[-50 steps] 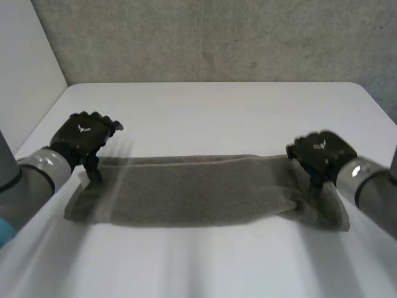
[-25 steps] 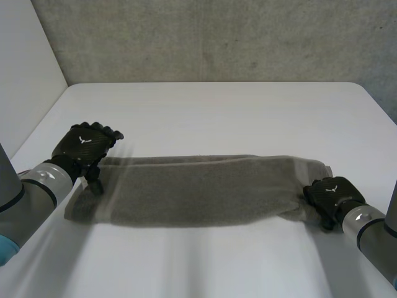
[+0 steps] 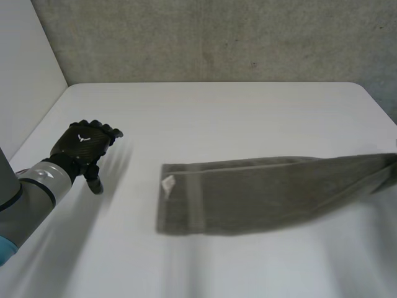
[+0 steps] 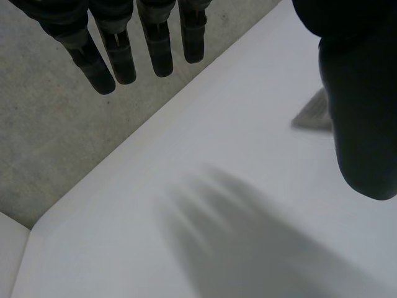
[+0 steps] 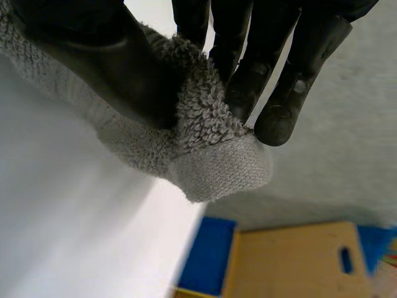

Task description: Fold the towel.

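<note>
Dragged toward 3 o'clock, the towel (image 3: 260,192) lies on the desk (image 3: 217,118), right hand (image 5: 111,56) pinching its end; left hand (image 3: 84,146) at 9 o'clock hangs empty, fingers straight. Soft, limp: grip corners.

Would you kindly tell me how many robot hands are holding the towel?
1. The right hand pinches the towel at one end; the left hand is open, apart from it.

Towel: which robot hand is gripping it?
The right robot hand, pinching the towel by its end between thumb and fingers; the left robot hand hangs open, holding nothing.
</note>
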